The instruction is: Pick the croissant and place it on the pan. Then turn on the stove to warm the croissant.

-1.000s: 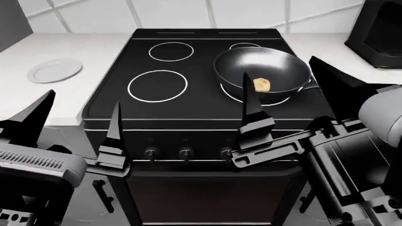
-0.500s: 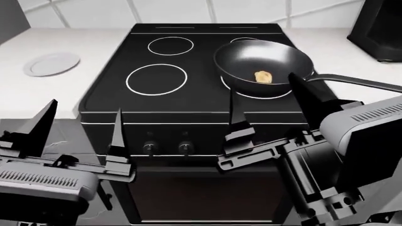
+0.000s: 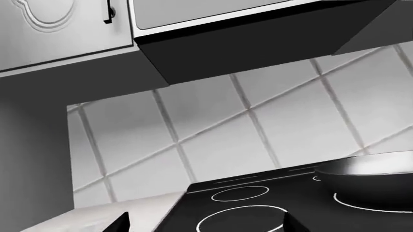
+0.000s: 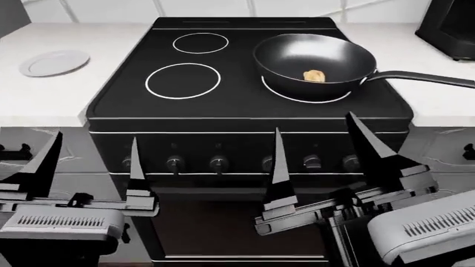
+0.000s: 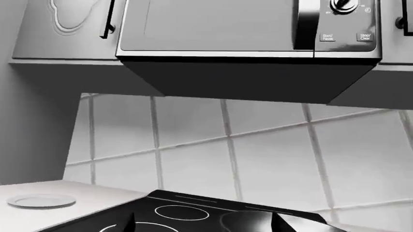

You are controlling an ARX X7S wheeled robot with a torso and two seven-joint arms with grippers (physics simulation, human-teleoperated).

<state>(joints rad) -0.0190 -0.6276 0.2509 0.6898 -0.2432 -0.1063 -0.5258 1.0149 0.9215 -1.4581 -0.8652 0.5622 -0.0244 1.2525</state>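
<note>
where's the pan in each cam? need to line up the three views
Head view: the pan sits on the stove's front right burner, handle pointing right, croissant inside.
Left wrist view: the pan shows only partly, cut off at the frame edge, seen from the side; its contents are hidden.
Right wrist view: the pan is a dark shape at the frame edge.
Shared landmark: the stove's white-ringed burners.
</note>
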